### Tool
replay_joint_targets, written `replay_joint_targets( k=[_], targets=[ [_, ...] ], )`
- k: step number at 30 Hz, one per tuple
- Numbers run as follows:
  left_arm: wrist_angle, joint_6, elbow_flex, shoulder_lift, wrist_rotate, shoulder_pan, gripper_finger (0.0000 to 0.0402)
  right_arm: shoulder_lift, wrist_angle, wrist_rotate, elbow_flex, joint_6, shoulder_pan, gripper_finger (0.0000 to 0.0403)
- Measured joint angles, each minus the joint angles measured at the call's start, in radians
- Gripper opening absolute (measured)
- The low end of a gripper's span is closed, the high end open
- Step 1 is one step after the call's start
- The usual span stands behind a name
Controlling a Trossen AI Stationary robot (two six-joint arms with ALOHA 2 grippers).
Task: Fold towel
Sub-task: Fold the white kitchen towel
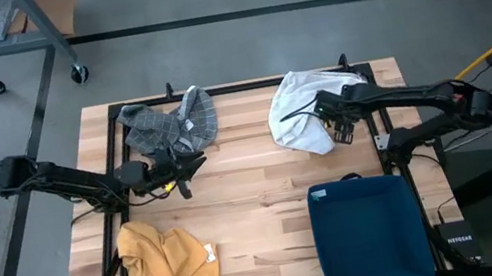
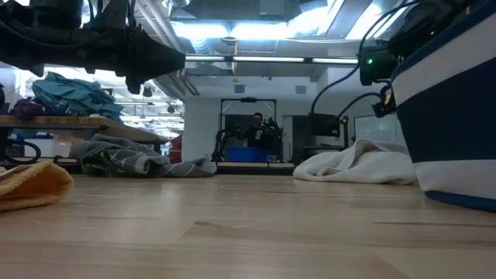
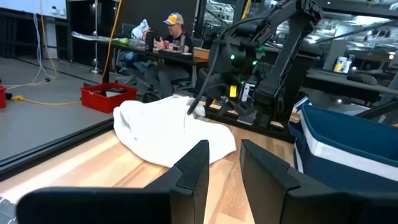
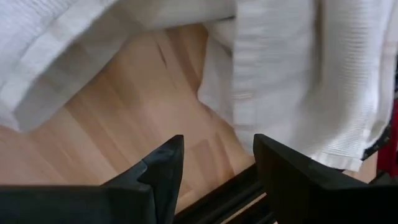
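The right end effector (image 4: 214,165) hangs over the wooden counter (image 4: 118,118), its two dark fingers (image 4: 165,168) parted with bare wood showing between them. The white towel (image 4: 292,74) lies rumpled on the counter from about 9 o'clock round past 12 to 3 o'clock of the fingertips. A dark frame rail (image 4: 233,193) runs beneath the fingers.
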Motion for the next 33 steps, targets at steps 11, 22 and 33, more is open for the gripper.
replay_joint_targets(
  k=[11, 22, 33],
  targets=[
    [-0.002, 0.0, 0.0, 0.0, -0.001, 0.0, 0.0082, 0.148, 0.072, 0.084, 0.0, 0.004, 0.0, 0.0198],
    [-0.003, 0.0, 0.0, 0.0, -0.001, 0.0, 0.0082, 0.186, 0.373, 0.089, 0.001, 0.006, -0.001, 0.0105],
    [-0.003, -0.055, 0.0, 0.0, -0.002, 0.0, 0.0082, 0.185, 0.342, -0.035, 0.027, 0.053, 0.0, 0.0005]
  ],
)
